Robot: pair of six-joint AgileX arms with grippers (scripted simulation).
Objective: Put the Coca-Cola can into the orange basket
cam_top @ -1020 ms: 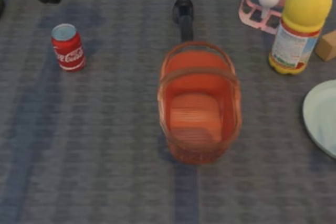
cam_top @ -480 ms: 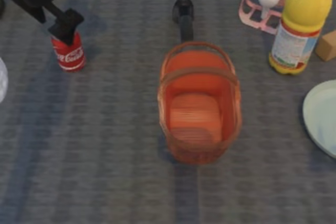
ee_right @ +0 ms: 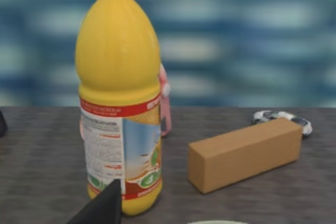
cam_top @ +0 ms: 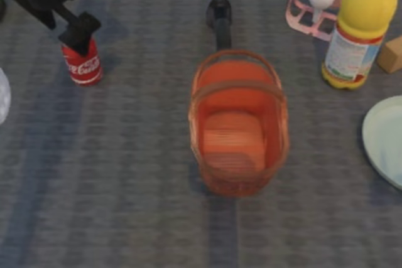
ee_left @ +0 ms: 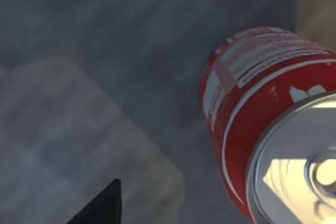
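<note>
The red Coca-Cola can (cam_top: 83, 67) stands upright at the table's far left. My left gripper (cam_top: 80, 37) hangs right over its top, open, with the black fingers hiding the silver lid only in the top view. In the left wrist view the can (ee_left: 262, 103) fills one side, silver top close to the camera, and one dark fingertip (ee_left: 102, 211) stands clear of it to the side. The orange basket (cam_top: 276, 101) sits in the middle of the table, empty, its handle arched across. Only one fingertip (ee_right: 105, 205) of my right gripper shows, set wide; that arm is outside the top view.
A tall yellow bottle (cam_top: 358, 29), a pink wire-grid object (cam_top: 308, 10) and a brown block (cam_top: 391, 54) stand at the back right. A white plate (cam_top: 386, 139) lies at the right edge. A black object (cam_top: 220, 20) lies just behind the basket.
The left arm came down from the back left corner onto the can, then held almost still over the last half second. Can and basket have not moved.
</note>
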